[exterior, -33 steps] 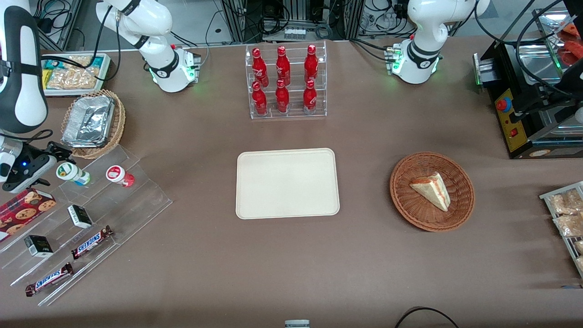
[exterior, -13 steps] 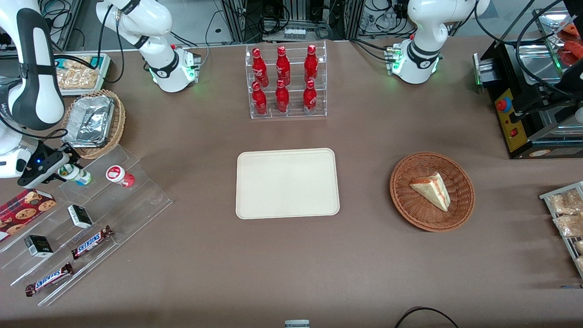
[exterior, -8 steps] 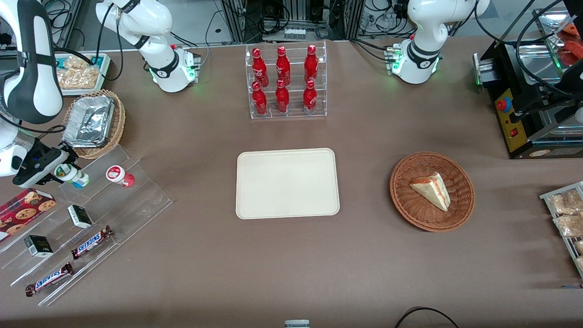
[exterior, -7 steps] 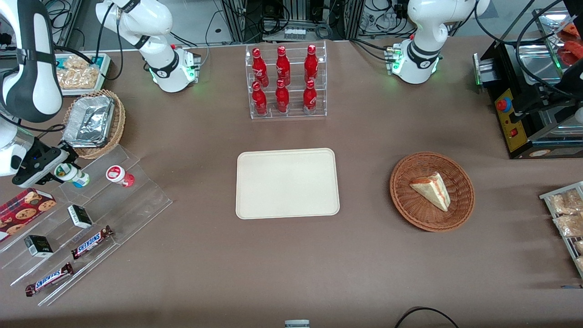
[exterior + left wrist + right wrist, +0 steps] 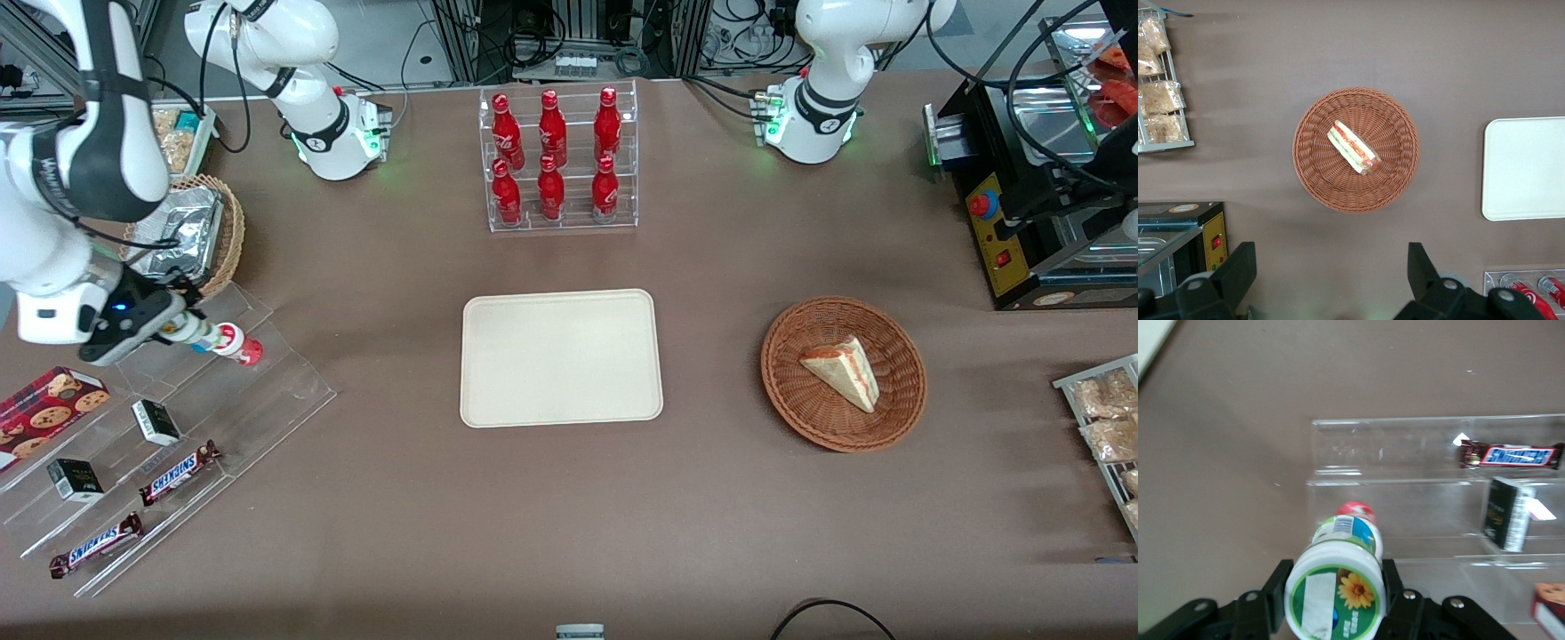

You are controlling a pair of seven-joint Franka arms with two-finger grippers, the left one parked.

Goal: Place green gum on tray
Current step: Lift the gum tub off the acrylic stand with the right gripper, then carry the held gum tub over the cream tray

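The green gum [image 5: 196, 336], a small white bottle with a green-teal label, is held in my right gripper [image 5: 182, 327] above the clear stepped shelf toward the working arm's end of the table. In the right wrist view its green-marked lid [image 5: 1335, 597] faces the camera, with a black finger [image 5: 1399, 595] pressed against each side. The gripper [image 5: 1335, 600] is shut on it. The cream tray [image 5: 560, 357] lies flat at the middle of the table and nothing is on it. It also shows in the left wrist view [image 5: 1528, 167].
The red-labelled bottle [image 5: 238, 344] lies on the clear shelf [image 5: 267, 391] right beside the held gum. Snickers bars [image 5: 178, 472] and black boxes [image 5: 155, 421] sit on lower steps. A foil tray in a wicker basket [image 5: 191, 236], a cola bottle rack [image 5: 558, 160] and a sandwich basket [image 5: 843, 373] stand around.
My gripper closed on the green gum on the shelf. It has lifted the gum off its step and carried it toward the tray, up beside the red-labelled bottle.
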